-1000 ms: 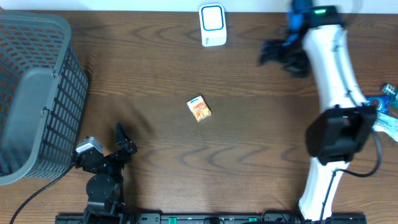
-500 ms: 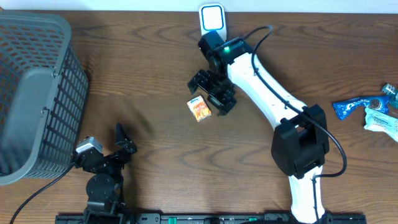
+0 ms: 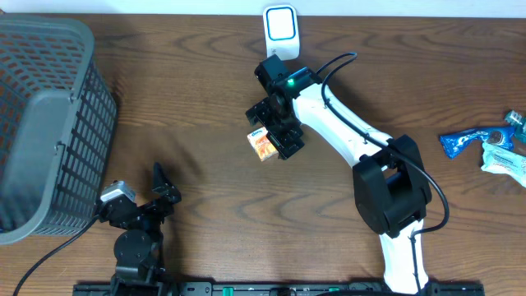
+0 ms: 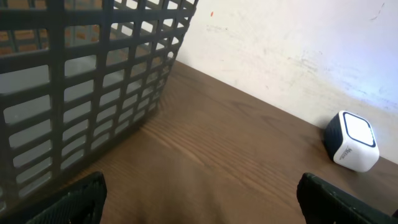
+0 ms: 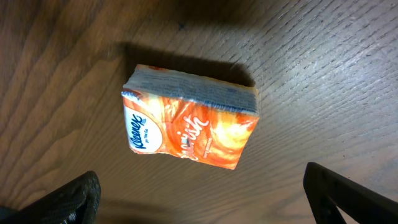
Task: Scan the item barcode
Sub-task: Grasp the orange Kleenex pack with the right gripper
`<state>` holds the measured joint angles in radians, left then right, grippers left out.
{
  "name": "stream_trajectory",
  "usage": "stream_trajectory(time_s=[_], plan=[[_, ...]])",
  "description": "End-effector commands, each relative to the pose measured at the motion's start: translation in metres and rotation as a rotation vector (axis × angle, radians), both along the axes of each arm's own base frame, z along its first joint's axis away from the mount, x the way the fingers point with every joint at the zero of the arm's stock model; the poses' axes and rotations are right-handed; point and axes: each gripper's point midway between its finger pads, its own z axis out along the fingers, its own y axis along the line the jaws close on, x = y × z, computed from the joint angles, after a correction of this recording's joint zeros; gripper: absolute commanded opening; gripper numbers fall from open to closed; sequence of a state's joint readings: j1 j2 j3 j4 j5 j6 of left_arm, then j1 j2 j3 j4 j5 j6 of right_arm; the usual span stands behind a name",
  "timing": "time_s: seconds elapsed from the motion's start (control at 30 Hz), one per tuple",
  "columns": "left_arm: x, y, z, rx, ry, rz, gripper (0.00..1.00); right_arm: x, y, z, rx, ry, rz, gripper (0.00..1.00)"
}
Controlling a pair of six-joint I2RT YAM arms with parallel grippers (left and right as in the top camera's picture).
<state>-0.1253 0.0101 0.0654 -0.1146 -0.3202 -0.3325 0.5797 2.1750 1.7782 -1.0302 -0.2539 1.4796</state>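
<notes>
- Step in hand (judged): pick-up of the tissue pack point(image 3: 263, 145) by the right end effector point(image 3: 274, 130), so it can be shown afterwards to the scanner point(image 3: 280, 33).
- Right end effector: fingers are spread wide apart and nothing is held between them.
- Left end effector point(image 3: 160, 196): also spread apart and empty, held up at the front of the worktop point(image 3: 189, 99), near the basket point(image 3: 49, 123).
- Pack position: it lies flat approx. in the middle of the worktop, orange printed face up, well apart from the scanner at the back edge.
- Rel. to the end effector: in the wrist view the pack point(image 5: 189, 127) is seen ahead of the open gap, a bit toward the left finger, and slightly slanted vs. the finger line.
- In the overhead view the end effector is directly over the pack's right side. No contact yet.
- To do it well: the gap should be centred on the pack and the wrist turned until the fingers are square to its sides.
- The end effector should then be lowered and closed gently, because the pack looks soft and can be crushed.
- No barcode is seen on the top face, so it is prob. underneath. The grip is better taken on the edges, so that the faces are left free for the scanner.
</notes>
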Motion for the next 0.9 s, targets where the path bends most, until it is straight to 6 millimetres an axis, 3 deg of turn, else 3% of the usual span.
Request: stream_trajectory(time_s=[0.0,0.33,0.5,0.53,0.67,0.77,0.87], plan=[[0.0,0.001,-0.013,0.022,0.032,0.006,0.98,-0.005,0.0,-0.016,-0.036,0.017,0.021,0.99],[0.0,0.001,-0.013,0.022,0.032,0.006,0.98,-0.017,0.009,-0.077,-0.033,0.148,0.009,0.99],[-0.001,0.005,-0.012,0.025,0.029,0.031,0.98,-0.019,0.005,-0.089,-0.064,0.161,0.011,0.98],[-0.001,0.005,-0.012,0.025,0.028,0.031,0.98,-0.018,0.003,-0.09,-0.07,0.154,0.019,0.96],[-0.001,0.005,-0.012,0.025,0.028,0.031,0.98,-0.015,-0.002,-0.091,-0.093,0.113,0.113,0.62],[0.0,0.005,-0.002,0.018,-0.013,0.031,0.98,-0.013,-0.005,-0.092,-0.1,0.089,0.173,0.57],[0.004,0.0,0.022,0.002,-0.119,0.006,0.98,-0.011,-0.007,-0.092,-0.113,0.067,0.226,0.53]])
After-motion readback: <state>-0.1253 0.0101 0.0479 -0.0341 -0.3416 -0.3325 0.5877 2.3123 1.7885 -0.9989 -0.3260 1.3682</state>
